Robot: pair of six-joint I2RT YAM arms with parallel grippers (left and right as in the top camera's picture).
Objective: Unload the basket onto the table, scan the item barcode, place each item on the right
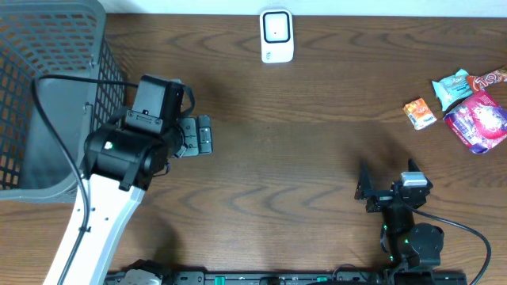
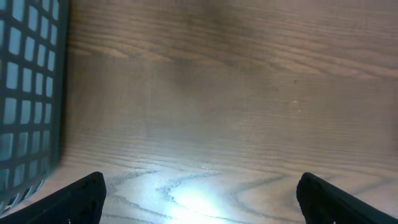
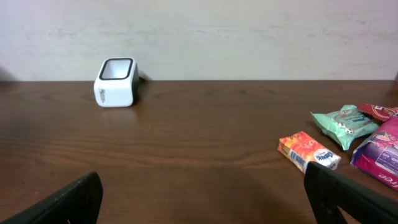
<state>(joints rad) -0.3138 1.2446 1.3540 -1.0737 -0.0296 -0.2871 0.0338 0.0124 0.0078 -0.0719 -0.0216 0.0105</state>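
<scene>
At the far left a grey mesh basket (image 1: 47, 95) stands on the brown wooden counter (image 1: 301, 142). Its dark grid wall also fills the left edge of the left wrist view. Beside the basket the white and black left arm (image 1: 103, 206) reaches up from the near edge. The left tool (image 1: 201, 135) points right over bare wood, its jaws wide apart and holding nothing. In its own view the two dark fingers (image 2: 78, 199) sit in the bottom corners, with a bright glare on the wood between them.

Further right, at the far edge, is the white scanner (image 1: 276, 36), a small rounded block with a pale window framed in black. It is well apart from both tools.

Right of the middle, near the front edge, the right tool (image 1: 386, 177) faces the far wall. Its jaws are spread wide and empty, and its fingers (image 3: 68, 199) show only at the bottom corners of its view.

At the far right lies a cluster of snacks. The orange packet (image 1: 420, 112) is the smallest and leftmost, with a white end, and lies just beside the others without touching them. Behind it is a crinkled teal packet (image 1: 451, 87), with a red wrapper (image 1: 491, 79) next to that. A shiny pink bag (image 1: 478, 120) lies against the teal packet. Any barcode on them is too small to make out.
</scene>
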